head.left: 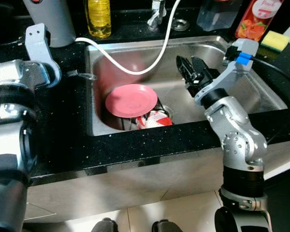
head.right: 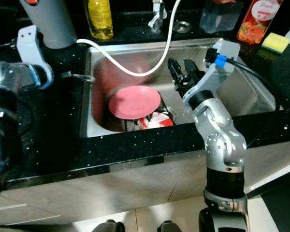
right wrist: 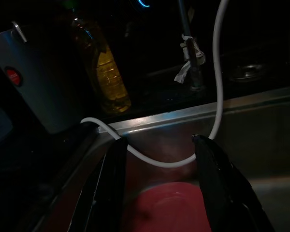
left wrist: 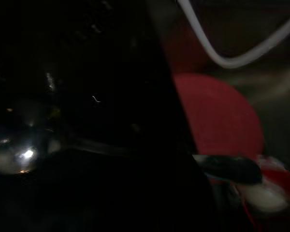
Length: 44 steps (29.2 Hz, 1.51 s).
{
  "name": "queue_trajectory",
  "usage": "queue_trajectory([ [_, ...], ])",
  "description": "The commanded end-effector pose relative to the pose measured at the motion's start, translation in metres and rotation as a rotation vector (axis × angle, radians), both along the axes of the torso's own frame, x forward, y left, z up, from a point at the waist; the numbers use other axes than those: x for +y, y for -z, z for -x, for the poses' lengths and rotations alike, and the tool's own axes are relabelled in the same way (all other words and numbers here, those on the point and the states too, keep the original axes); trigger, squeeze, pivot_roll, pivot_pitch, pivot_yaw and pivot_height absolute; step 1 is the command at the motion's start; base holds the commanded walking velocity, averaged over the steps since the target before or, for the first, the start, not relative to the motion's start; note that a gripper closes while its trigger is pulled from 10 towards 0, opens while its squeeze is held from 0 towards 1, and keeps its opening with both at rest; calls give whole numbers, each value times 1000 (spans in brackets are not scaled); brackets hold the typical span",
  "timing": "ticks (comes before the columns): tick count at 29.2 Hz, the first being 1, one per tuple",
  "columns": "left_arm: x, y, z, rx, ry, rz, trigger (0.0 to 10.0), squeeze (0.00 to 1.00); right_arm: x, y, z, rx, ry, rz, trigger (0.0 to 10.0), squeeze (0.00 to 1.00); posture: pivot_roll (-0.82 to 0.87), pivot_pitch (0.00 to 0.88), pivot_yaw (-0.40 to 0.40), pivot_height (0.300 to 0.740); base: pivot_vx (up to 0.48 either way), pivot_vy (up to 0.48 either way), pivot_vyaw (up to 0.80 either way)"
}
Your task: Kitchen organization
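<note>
Left eye view first: nearest us runs the black speckled countertop (head.left: 135,145), and set into it is the stainless steel sink (head.left: 261,94). Inside the sink, toward its near left part, we see a pink plate (head.left: 131,100) resting tilted on top of other items, among them something red and white (head.left: 154,119) by the drain; we cannot tell what that is, since the plate hides much of it. A white hose (head.left: 150,67) droops from the back rim down into the basin and curves out over the left rim onto the counter.

Our right gripper (head.left: 192,67) hangs over the middle of the sink, above and to the right of the plate, its two black fingers (right wrist: 111,188) spread apart and holding nothing. In the right wrist view the plate lies between and beyond those fingers. Our left gripper sits over the counter to the left of the sink; we cannot tell how its claw stands.

Farther back on the counter stand a grey appliance (head.left: 50,19), a yellow liquid bottle (head.left: 98,17), the faucet base (head.left: 157,14), a clear container (head.left: 217,13), an orange-labelled bottle (head.left: 253,19) and a yellow sponge (head.left: 275,40).
</note>
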<state>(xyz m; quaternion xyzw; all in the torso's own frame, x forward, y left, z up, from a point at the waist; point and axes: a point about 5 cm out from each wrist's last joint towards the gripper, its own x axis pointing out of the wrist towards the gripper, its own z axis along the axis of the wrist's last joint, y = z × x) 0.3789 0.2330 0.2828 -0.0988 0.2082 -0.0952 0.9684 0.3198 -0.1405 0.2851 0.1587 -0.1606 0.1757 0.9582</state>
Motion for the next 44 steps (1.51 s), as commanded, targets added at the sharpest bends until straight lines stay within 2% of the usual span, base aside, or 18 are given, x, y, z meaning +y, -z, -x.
queue_trajectory([
  [1, -3, 11, 4, 65, 18, -10, 10000, 0, -1, -2, -1, -11, 0, -4, 10000, 0, 99, 119, 27, 740, 0, 0, 0],
  [10, -56, 13, 23, 47, 241, 58, 10000, 0, 1, -3, -4, -20, -13, 1, 10000, 0, 101, 97, 18, 740, 0, 0, 0],
  [14, -62, 10, 29, 20, 259, 70, 10000, 0, 0, -3, -4, -23, -10, 3, 10000, 0, 95, 89, 20, 740, 0, 0, 0],
  [16, -61, 0, 29, -28, 265, 101, 10000, 0, -1, -3, -4, -24, -9, 4, 10000, 0, 94, 86, 20, 740, 0, 0, 0],
  [18, -60, -14, 32, -131, 267, 99, 10000, 0, -1, -3, -5, -24, -8, 5, 10000, 0, 94, 80, 18, 740, 0, 0, 0],
  [19, -60, -14, 32, -131, 267, 99, 10000, 0, -1, -3, -5, -24, -8, 5, 10000, 0, 94, 80, 18, 740, 0, 0, 0],
  [20, -47, -28, 29, -255, 157, 44, 10000, 0, -1, -3, -5, -27, -10, 6, 10000, 0, 92, 71, 17, 740, 0, 0, 0],
  [21, -47, -28, 29, -255, 157, 44, 10000, 0, -1, -3, -5, -27, -10, 6, 10000, 0, 92, 71, 17, 740, 0, 0, 0],
  [23, -33, -31, 27, -305, 21, -26, 10000, 0, 0, -4, -5, -30, -12, 7, 10000, 0, 90, 64, 13, 740, 0, 0, 0],
  [24, -33, -31, 27, -305, 21, -26, 10000, 0, 0, -4, -5, -30, -12, 7, 10000, 0, 90, 64, 13, 740, 0, 0, 0],
  [25, -22, -27, 25, -303, -76, -87, 10000, 0, 0, -4, -6, -32, -14, 7, 10000, 0, 89, 62, 12, 740, 0, 0, 0],
  [26, -22, -27, 25, -303, -76, -87, 10000, 0, 0, -4, -6, -32, -14, 7, 10000, 0, 89, 62, 12, 740, 0, 0, 0],
  [28, -8, -21, 25, -296, -204, -207, 10000, 0, 1, -5, -6, -36, -16, 7, 10000, 0, 88, 62, 10, 740, 0, 0, 0],
  [29, -8, -21, 25, -296, -204, -207, 10000, 0, 1, -5, -6, -36, -16, 7, 10000, 0, 88, 62, 10, 740, 0, 0, 0],
  [31, 15, -9, 27, -235, -367, -297, 10000, 0, 1, -5, -6, -37, -17, 5, 10000, 0, 90, 61, 9, 740, 0, 0, 0],
  [34, 35, 10, 30, -140, -499, -254, 10000, 0, 1, -5, -6, -36, -17, 4, 10000, 0, 90, 61, 9, 740, 0, 0, 0],
  [38, 47, 24, 30, -110, -547, -232, 10000, 0, 1, -4, -6, -37, -15, 0, 10000, 0, 82, 50, 8, 740, 0, 0, 0],
  [44, 57, 31, 28, -112, -581, -228, 10000, 0, 5, -2, -5, -39, -20, -4, 10000, 0, 87, 41, 10, 740, 0, 0, 0],
])
